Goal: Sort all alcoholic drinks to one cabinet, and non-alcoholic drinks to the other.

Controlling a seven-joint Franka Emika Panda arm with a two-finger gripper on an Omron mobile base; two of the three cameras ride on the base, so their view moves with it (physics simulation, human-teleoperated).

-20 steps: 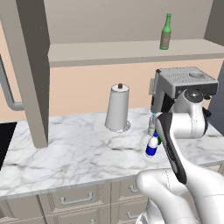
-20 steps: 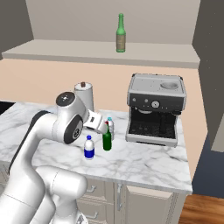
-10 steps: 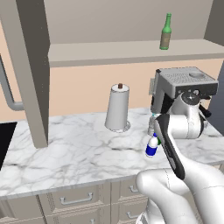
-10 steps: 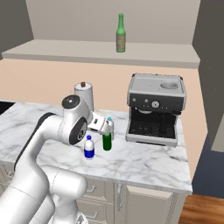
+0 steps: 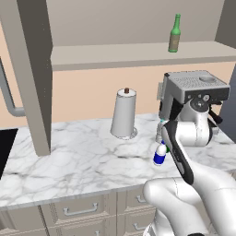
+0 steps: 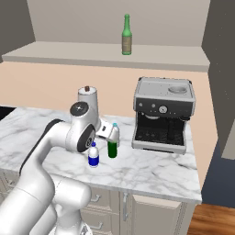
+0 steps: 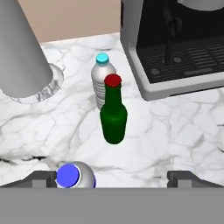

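While spread wide and empty, pincer hovered above marble desk; slim dark green glass bottle with red cap stood upright dead ahead, between both tips.

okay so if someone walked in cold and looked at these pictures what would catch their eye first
Probably the olive-green glass bottle standing alone on the high shelf above the counter. Next, the big espresso machine at the right of the marble counter, with three bottles clustered just left of it: a dark green glass bottle, a clear bottle with a teal cap behind it, and a blue-capped bottle nearest the open gripper.
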